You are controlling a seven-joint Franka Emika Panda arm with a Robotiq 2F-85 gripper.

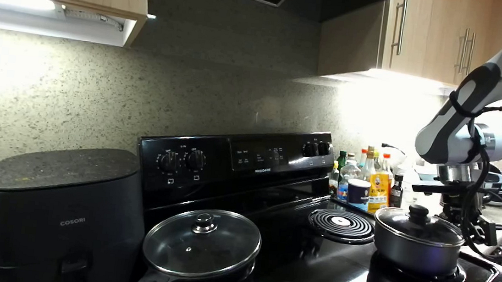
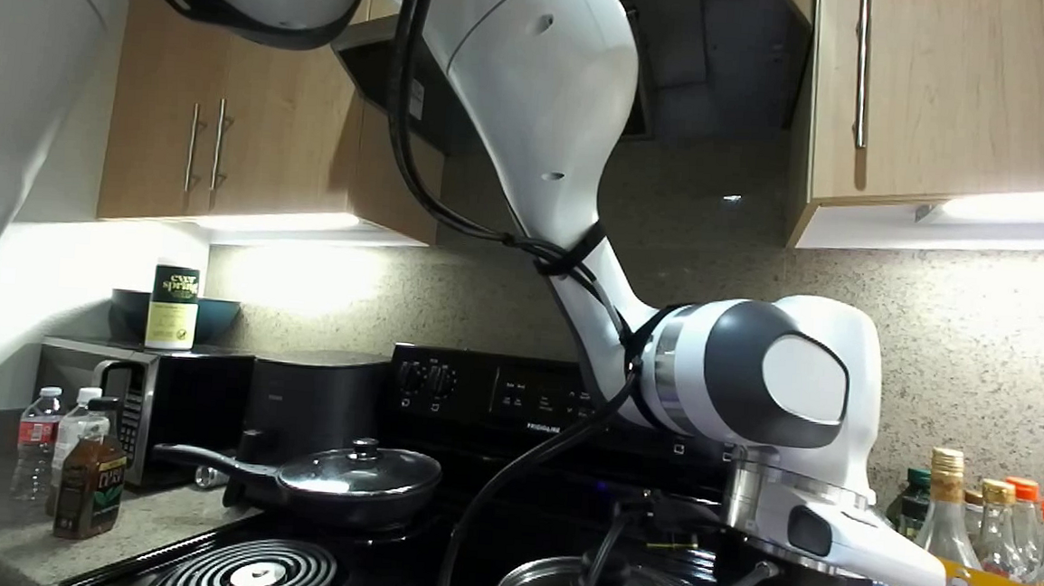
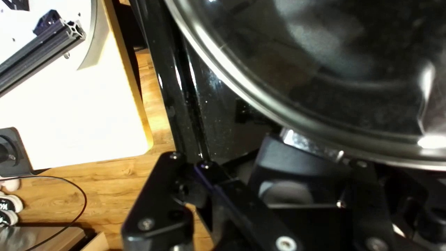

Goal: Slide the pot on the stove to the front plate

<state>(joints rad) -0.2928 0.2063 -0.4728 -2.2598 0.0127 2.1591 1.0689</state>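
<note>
While the black gripper (image 3: 284, 164) is just starting to part, centre it.
Pinch the grey metal saucepan's (image 1: 413, 251) dark handle (image 3: 296, 167), wrist view, lower centre.

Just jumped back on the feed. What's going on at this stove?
The robot arm has its gripper at the handle of a lidded pot; whether it's shut on it, I can't tell. The pot sits over a burner near the front edge of the stove, part of the burner's rim showing past its base. A lidded frying pan stands apart from it.
</note>
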